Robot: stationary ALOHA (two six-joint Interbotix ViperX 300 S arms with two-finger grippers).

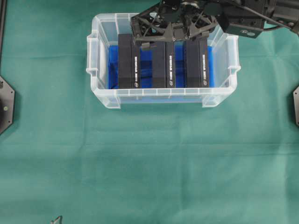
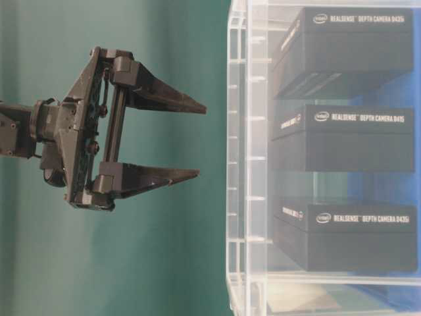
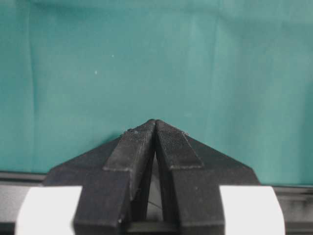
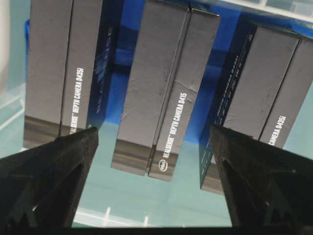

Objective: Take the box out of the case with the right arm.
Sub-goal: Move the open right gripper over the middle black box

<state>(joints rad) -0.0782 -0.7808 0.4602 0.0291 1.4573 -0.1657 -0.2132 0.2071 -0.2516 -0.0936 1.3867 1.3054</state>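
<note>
The clear case [image 1: 163, 92] with a blue floor stands at the far middle of the green cloth. Three black boxes stand in it side by side: left [image 1: 129, 60], middle [image 1: 163, 65] and right [image 1: 196, 63]. My right gripper [image 1: 173, 39] hangs open over the case's far rim, above the boxes and touching none. In the right wrist view the middle box [image 4: 161, 88] lies ahead in line with the gap of the gripper [image 4: 152, 129]. From table level the gripper [image 2: 200, 141] is wide open, a little short of the case wall [image 2: 247, 164]. My left gripper [image 3: 155, 122] is shut and empty over bare cloth.
Green cloth [image 1: 149, 163] covers the table around the case. Black base plates sit at the left edge [image 1: 5, 105] and the right edge [image 1: 295, 105]. The right arm's boxy link [image 1: 247, 23] reaches in from the upper right.
</note>
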